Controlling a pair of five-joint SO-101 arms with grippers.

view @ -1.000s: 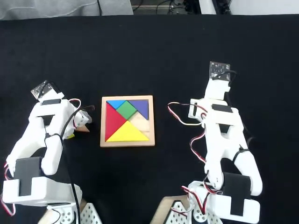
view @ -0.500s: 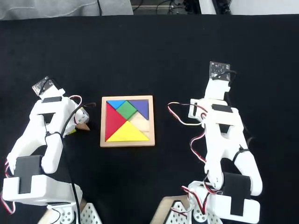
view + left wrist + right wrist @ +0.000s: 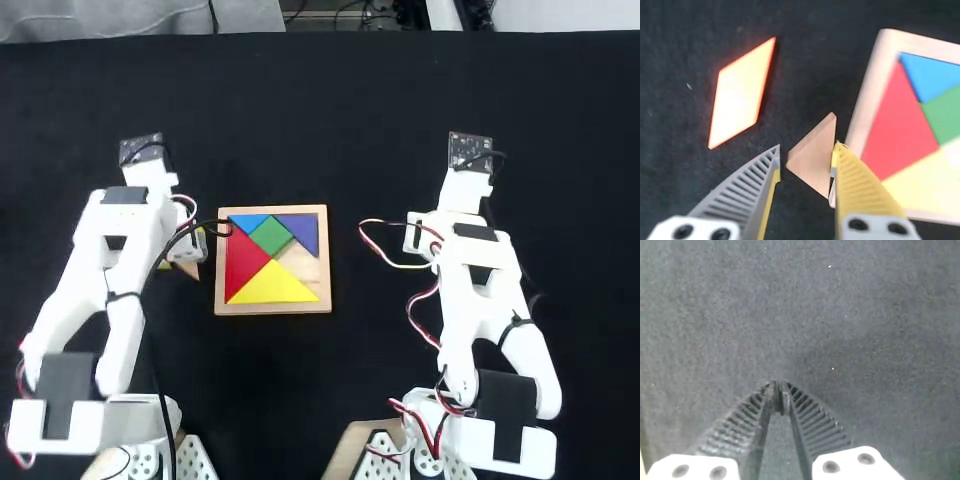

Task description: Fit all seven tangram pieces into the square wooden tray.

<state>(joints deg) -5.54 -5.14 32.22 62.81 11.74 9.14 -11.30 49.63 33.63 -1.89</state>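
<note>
On a black-clothed table [image 3: 400, 100], two white arms flank the square wooden tray [image 3: 272, 309], and the puzzle looks a little over two-thirds done. Five coloured pieces lie flat inside the tray: a large red triangle [image 3: 243, 262] along its left side, a large yellow triangle [image 3: 272, 285] across the near edge, a purple triangle [image 3: 300, 232] in the far right corner, a green square [image 3: 270, 236] at the middle and a blue triangle [image 3: 248, 222] in the far left corner. A patch of bare wood [image 3: 305, 268] shows on the tray's right side, which by the count must take the two pieces outside it. One of these, an orange parallelogram [image 3: 740, 95], lies on the cloth well to the left of the tray. The other, a small plain-wood triangle [image 3: 812, 162], is pinched between the fingers of the left gripper [image 3: 807, 147], just beside the tray's left rim. The right gripper [image 3: 777, 390], fingers pressed together on nothing, hangs over bare cloth to the right of the tray.
</note>
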